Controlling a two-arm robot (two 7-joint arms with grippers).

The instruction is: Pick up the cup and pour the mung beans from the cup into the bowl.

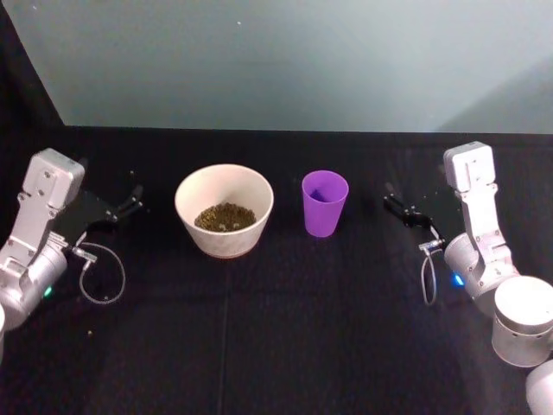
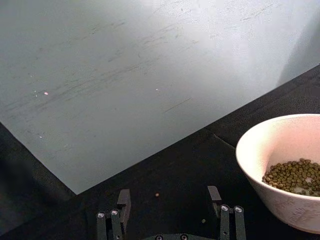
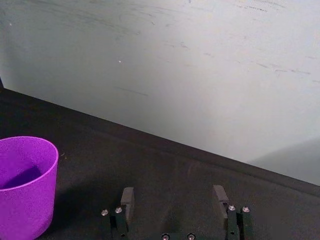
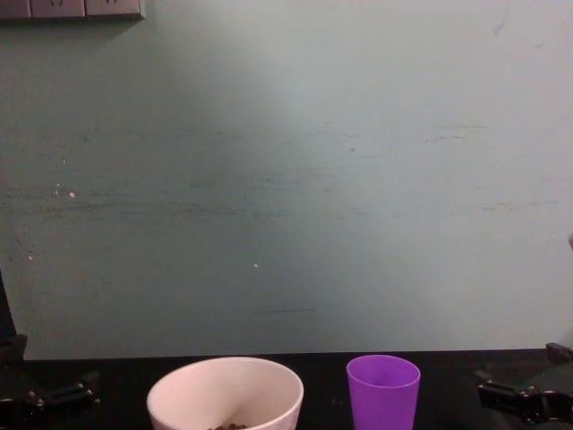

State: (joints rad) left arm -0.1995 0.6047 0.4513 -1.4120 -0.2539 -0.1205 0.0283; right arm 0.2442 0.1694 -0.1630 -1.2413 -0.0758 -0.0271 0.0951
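Cup (image 1: pixel 325 203): 1 purple cup, upright on the black tabletop (image 1: pixel 276 346), nearer the back edge than the front, just right of the bowl (image 1: pixel 225 210) and apart from it. No gripper touches it. Bowl: 1 cream bowl, upright, near the middle of the back edge. Mung beans (image 1: pixel 225 217): 1 dark heap lying in the bottom of the bowl; 2 loose grains lie on the tabletop close to the left gripper's fingers in the left wrist view.

Grippers: 2. The left gripper (image 1: pixel 131 202) rests low toward the left edge, its fingers spread wide and empty, pointing toward the back wall. The right gripper (image 1: pixel 399 210) rests low toward the right edge, fingers likewise spread wide and empty, pointing toward the back wall.

Views compared: the head view shows the heap inside the bowl from above, whereas the chest view shows both vessels side-on before a pale green wall (image 4: pixel 286 179), with only the top of the heap visible. The right wrist view shows the cup's interior as far as its rim shadow; its bottom is hidden.
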